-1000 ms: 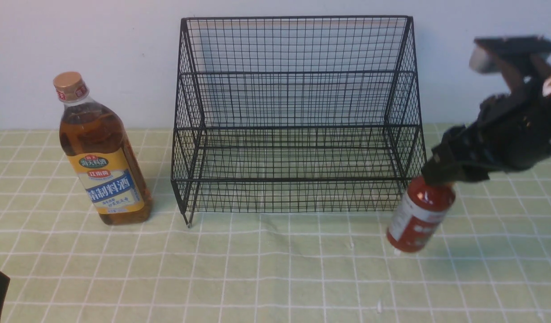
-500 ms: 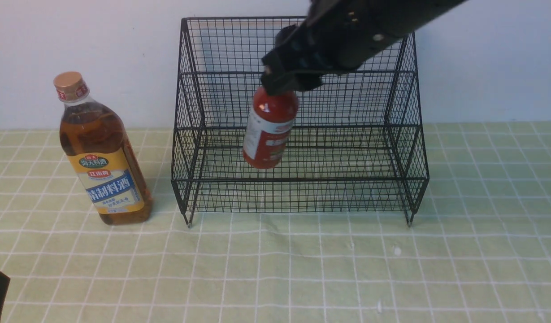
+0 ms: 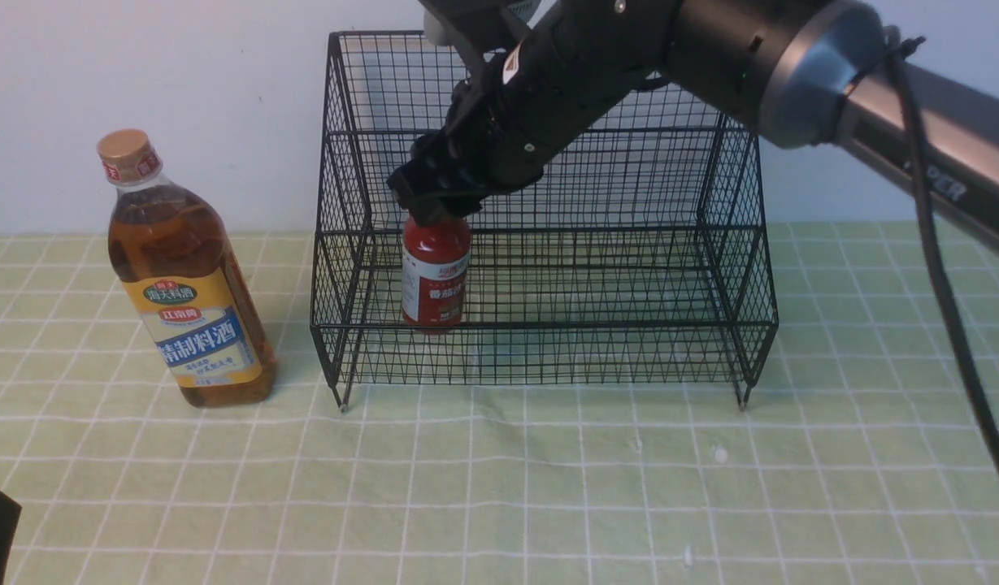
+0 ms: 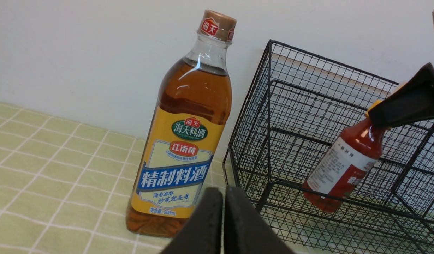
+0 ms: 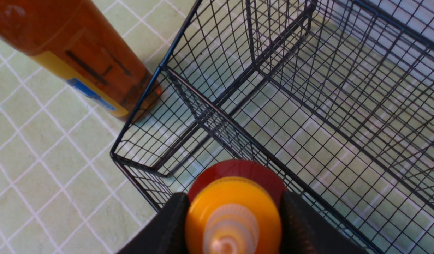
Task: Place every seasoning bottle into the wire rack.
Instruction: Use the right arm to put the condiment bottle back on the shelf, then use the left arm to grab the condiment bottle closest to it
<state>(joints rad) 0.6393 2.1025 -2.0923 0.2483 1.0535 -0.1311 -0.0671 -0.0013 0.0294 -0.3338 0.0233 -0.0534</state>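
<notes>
Left claw [image 4: 217,222] clenched, nothing gripped; amber cooking-wine bottle [image 3: 192,284] upright on gridded tablecloth [image 3: 532,487], beyond claw. Red tomato-sauce bottle [image 3: 436,276] below right claw [image 3: 438,211], neck clamped, tilted, inside black wire-mesh rack [image 3: 548,325]. Rack around bottle, under claw.

Even, soft light; right wrist view's fingers blurred.
</notes>
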